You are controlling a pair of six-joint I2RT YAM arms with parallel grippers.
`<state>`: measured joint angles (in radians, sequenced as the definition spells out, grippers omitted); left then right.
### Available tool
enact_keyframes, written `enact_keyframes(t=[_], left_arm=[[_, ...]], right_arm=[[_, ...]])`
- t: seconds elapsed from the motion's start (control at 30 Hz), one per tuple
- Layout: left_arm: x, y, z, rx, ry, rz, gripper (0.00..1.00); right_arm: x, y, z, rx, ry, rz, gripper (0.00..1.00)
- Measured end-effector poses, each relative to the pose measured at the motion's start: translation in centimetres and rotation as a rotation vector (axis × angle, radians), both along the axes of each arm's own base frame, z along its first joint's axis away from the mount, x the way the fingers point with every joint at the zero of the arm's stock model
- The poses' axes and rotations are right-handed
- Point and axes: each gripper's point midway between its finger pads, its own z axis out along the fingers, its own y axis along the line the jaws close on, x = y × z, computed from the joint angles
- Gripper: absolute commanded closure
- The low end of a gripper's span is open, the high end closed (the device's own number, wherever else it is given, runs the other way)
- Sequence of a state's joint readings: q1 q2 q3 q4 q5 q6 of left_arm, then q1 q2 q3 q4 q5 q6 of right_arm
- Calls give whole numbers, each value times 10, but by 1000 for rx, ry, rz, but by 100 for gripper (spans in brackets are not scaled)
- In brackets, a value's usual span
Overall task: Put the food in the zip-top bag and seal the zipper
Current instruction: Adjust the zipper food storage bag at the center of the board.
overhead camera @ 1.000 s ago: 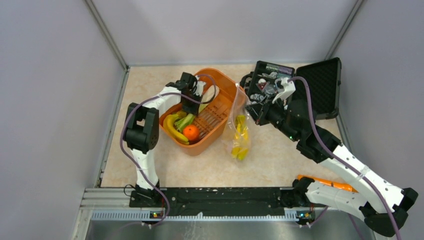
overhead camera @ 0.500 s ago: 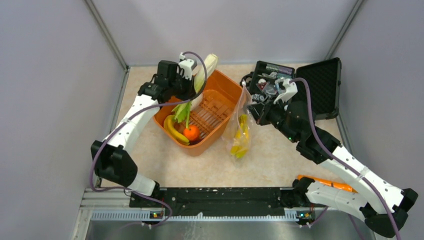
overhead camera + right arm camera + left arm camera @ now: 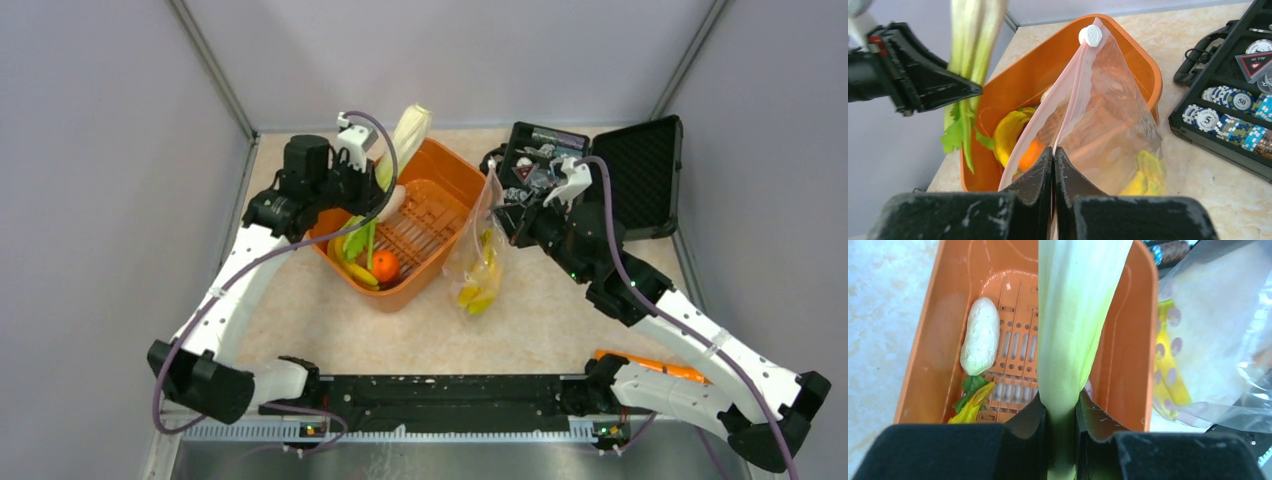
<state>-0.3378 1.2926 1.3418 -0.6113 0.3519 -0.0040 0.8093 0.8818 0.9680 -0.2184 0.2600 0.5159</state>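
While the left gripper (image 3: 1063, 412) clamps a pale green stalk (image 3: 1073, 315) above the orange basket (image 3: 923, 365), the right gripper (image 3: 1054, 160) pinches the zip-top bag (image 3: 1113, 125) upright beside it by the zipper (image 3: 1068, 85) (bananas (image 3: 482, 270) inside). Loading step. Next: carry stalk to the mouth, which looks narrow.

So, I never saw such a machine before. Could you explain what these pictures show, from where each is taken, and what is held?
These are two robot arms on a table. One camera looks down from above; the other two sit on the wrists. The left gripper holds a pale green stalk over the orange basket, where an orange fruit, a banana and a whitish piece lie. The right gripper pinches the clear bag at its pink zipper; bananas are inside. An open black case lies nearby.
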Motion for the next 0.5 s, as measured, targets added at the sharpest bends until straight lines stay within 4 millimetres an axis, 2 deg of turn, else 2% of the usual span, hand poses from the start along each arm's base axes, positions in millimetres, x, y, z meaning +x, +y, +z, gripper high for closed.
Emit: enact_keyframes(t=[0.2,0.5], left_arm=[[-23,0,41,-79,-102,-21,100],[-72,-14,68,-148,-23,-191,100]], right_arm=[[4,5,-2,4,-3,4,100],[12,12,-6,9,-21,3,100]])
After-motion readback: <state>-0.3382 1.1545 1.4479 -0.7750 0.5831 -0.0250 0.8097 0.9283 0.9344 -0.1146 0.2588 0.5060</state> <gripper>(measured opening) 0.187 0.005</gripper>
